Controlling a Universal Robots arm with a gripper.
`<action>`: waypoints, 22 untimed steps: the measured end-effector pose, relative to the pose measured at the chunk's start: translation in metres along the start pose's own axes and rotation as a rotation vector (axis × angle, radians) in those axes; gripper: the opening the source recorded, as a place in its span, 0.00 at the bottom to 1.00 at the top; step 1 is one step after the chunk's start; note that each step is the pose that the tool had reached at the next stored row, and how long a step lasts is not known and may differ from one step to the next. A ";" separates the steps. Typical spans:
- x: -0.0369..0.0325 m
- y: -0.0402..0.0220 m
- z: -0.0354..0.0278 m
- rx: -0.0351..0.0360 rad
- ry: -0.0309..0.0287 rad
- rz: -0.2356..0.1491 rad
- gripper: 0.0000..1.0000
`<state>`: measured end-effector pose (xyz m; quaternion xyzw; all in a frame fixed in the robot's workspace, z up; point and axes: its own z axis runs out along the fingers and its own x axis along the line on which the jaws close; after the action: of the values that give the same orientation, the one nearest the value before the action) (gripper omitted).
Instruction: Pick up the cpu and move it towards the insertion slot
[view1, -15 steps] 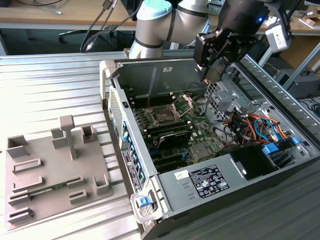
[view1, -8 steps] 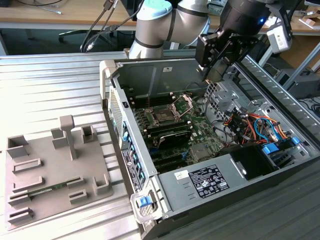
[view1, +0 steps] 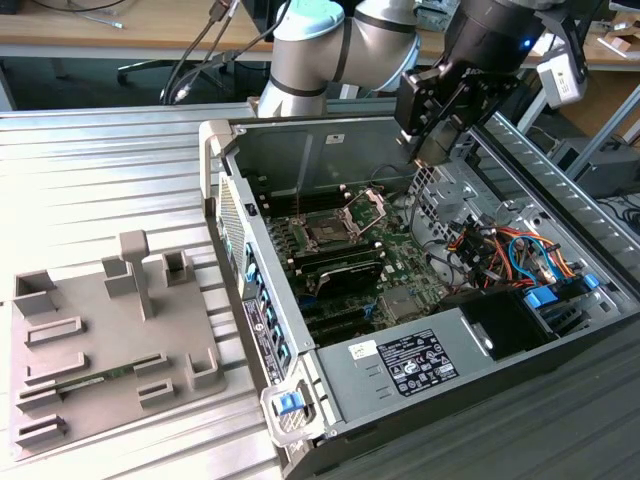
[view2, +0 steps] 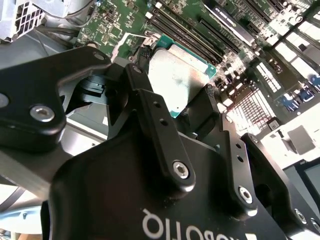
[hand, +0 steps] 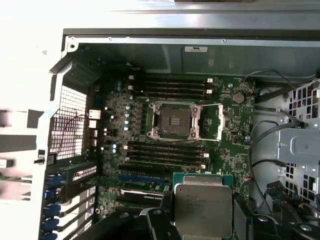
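Ribbed grey metal formed the desk (view1: 110, 160) on which an open computer case (view1: 330, 130) lay with its motherboard (view1: 400, 265) exposed, a grey fixture tray (view1: 100, 340) resting at the exterior view's left. Above the far right part of the case hung the gripper (view1: 432, 140), carried by the silver arm (view1: 320, 50).

In the first wrist view the cpu (hand: 203, 205) sat between the black fingers (hand: 165, 202), its pale metal lid facing the camera and its green edge showing along the top. The second wrist view showed the same chip (view2: 177, 80) pinched at opposite edges, so the fingers were clamped on it and it was off the board, held in the air. The insertion slot (hand: 176, 122) lay well apart from the chip, in the middle of the board, with its metal plate (hand: 218, 122) swung open to one side and its dark contact field bare.

Judged from its look, the chip was light, rigid and smooth-topped, likely fragile on its underside contacts. The thin side edges seemed the safest hold, since the slick lid offered little purchase.
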<state>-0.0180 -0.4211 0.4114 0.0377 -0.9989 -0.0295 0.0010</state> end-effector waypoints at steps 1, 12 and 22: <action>-0.0007 0.0000 0.0002 0.0000 -0.0001 0.000 0.55; -0.0081 0.0028 0.0034 0.0000 -0.0001 0.000 0.55; -0.0083 0.0033 0.0073 0.0001 0.0000 0.000 0.55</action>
<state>-0.0100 -0.4167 0.4043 0.0376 -0.9989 -0.0294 0.0010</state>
